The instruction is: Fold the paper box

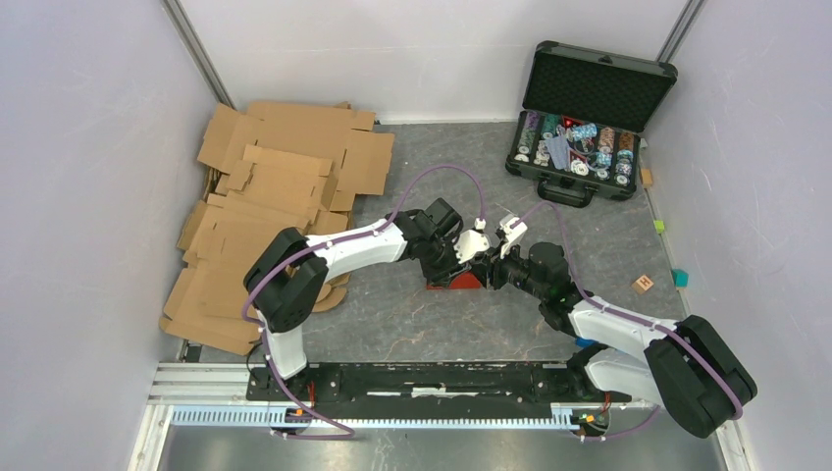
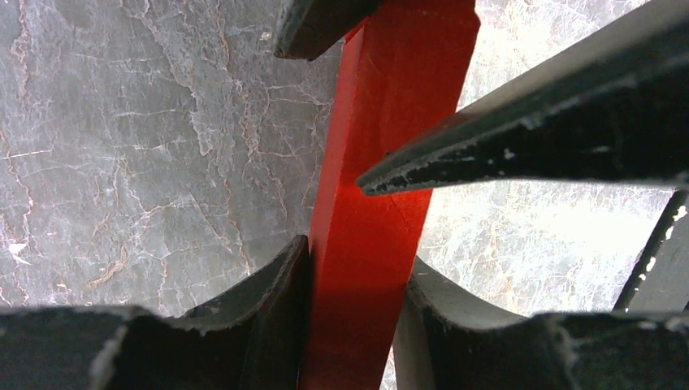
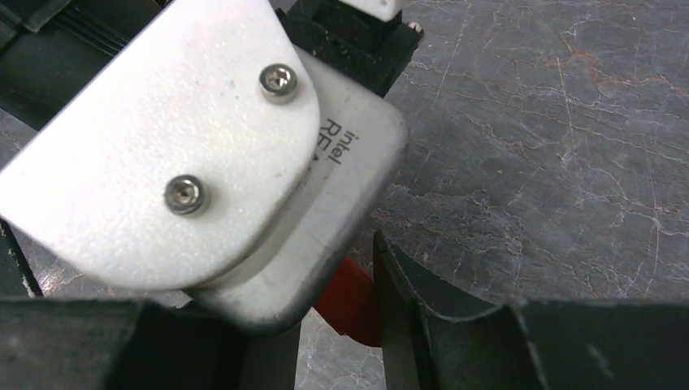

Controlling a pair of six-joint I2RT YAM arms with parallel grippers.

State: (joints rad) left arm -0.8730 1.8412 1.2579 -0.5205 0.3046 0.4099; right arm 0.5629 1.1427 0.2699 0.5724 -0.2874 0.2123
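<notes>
At table [image 1: 432, 329] centre: both arms bent inward, wrists meeting over the paper box [image 1: 461, 282].
I see the left gripper [image 2: 357, 276] clamped on a red panel; I cannot tell the right gripper's [image 3: 333, 313] hold.

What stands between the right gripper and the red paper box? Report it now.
Nothing visible does. The right gripper is at the paper box: one of its fingers lies across the red wall. The left arm's white camera mount only crowds the right wrist view.
</notes>
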